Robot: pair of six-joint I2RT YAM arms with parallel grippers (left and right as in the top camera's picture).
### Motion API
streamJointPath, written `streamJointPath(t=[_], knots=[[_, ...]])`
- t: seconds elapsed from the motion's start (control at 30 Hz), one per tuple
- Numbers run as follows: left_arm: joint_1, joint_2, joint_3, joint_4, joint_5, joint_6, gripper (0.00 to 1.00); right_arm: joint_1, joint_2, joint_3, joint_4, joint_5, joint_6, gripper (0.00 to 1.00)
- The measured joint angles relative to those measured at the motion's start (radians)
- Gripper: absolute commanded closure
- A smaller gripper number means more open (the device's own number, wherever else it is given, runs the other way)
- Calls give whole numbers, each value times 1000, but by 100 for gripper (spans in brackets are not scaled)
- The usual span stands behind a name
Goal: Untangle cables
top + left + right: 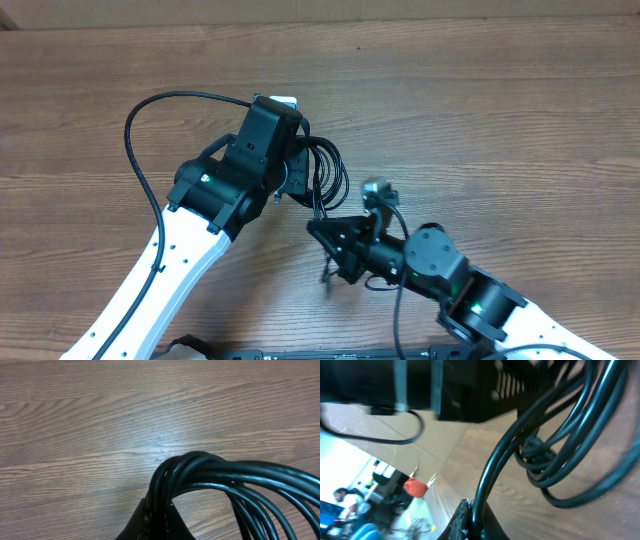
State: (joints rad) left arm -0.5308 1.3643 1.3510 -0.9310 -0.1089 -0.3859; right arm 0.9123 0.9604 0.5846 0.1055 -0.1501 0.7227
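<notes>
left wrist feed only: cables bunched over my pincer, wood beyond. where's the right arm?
Observer: Overhead, the right pincer sits close beside the cables held by the left pincer.
Operator: gripping anything?
Observer: The right wrist view shows one strand running down between its fingers. It looks pinched.
Operator: anything trailing out?
Observer: Overhead, the loops stay bunched between the arms. The long black loop to the left is the left arm's own cable, running down along the arm.
</notes>
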Motion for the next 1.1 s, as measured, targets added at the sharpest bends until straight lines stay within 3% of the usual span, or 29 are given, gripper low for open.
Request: streamJointPath(t=[0.33, 0.53, 0.73, 0.87, 1.1], knots=[[-68, 0, 0, -18, -10, 47, 96, -95, 83, 1, 14, -51, 197, 96], [-85, 3, 0, 1, -14, 95, 96, -177, 82, 2, -70, -78, 231, 96], [-92, 7, 0, 68, 79, 140, 96, -193, 82, 4, -163, -66, 241, 96], [-92, 7, 0, 93, 196, 238, 96, -193, 83, 5, -228, -36, 241, 96], [-90, 6, 11, 34, 417, 521, 96, -193, 95, 4, -208, -6, 225, 96]])
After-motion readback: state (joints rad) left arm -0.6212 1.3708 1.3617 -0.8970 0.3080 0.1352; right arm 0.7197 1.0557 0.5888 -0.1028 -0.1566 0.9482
